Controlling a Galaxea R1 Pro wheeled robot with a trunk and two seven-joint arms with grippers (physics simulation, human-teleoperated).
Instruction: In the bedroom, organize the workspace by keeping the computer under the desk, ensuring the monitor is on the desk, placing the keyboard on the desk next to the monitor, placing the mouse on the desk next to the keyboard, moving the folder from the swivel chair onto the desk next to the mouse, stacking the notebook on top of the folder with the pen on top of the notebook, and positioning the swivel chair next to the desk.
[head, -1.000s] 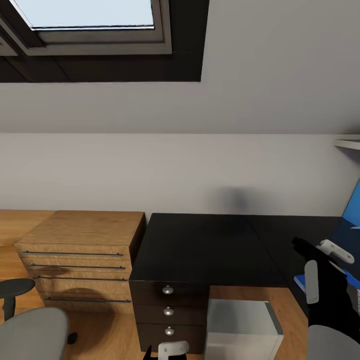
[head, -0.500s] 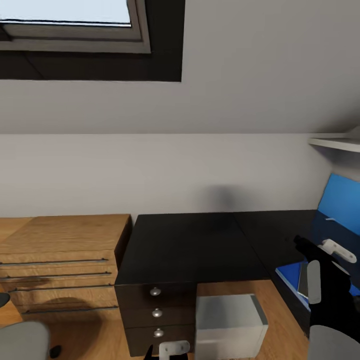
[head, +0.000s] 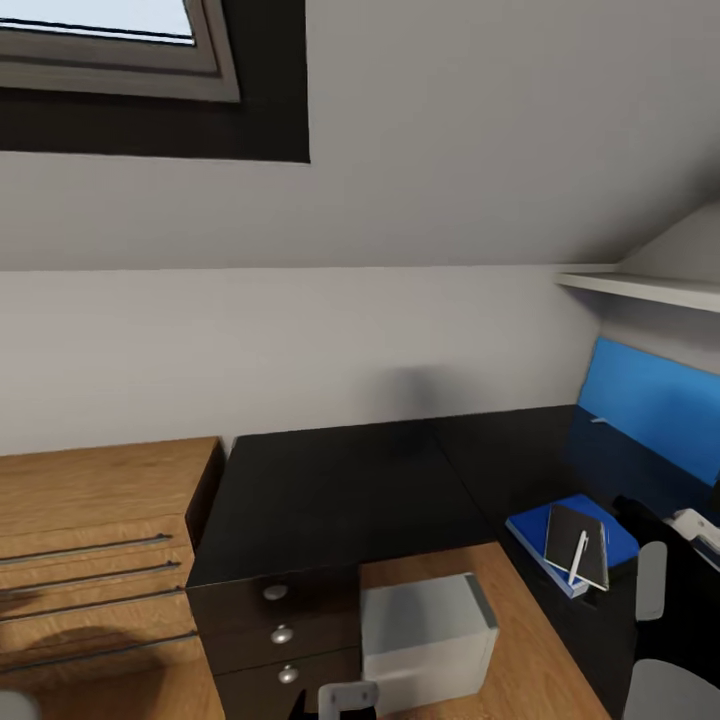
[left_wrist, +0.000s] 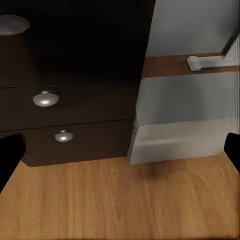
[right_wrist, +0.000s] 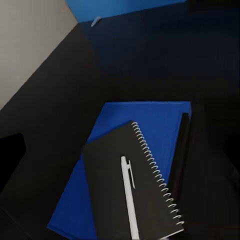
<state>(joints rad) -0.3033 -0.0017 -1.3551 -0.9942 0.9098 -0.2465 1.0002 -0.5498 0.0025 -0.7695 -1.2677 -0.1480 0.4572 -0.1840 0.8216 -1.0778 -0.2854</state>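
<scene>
The black desk spans the middle of the head view, with the grey-white computer on the floor under it beside the knobbed drawers. On the desk's right wing lies the blue folder, with the dark notebook on it and the white pen on the notebook. My right gripper hovers open just above this stack, clear of it. My left gripper hangs open low before the drawers and computer. The monitor, keyboard and mouse are out of view; only an edge of the swivel chair's seat shows.
An oak dresser with bar handles stands left of the desk. A blue wall panel backs the desk's right wing, under a white shelf. A skylight sits in the sloped wall above. Oak floor lies before the drawers.
The head view has swung to the right. The folder with notebook and pen has come fully into view, and the chair has almost left the frame. Both arms keep their place in the picture.
</scene>
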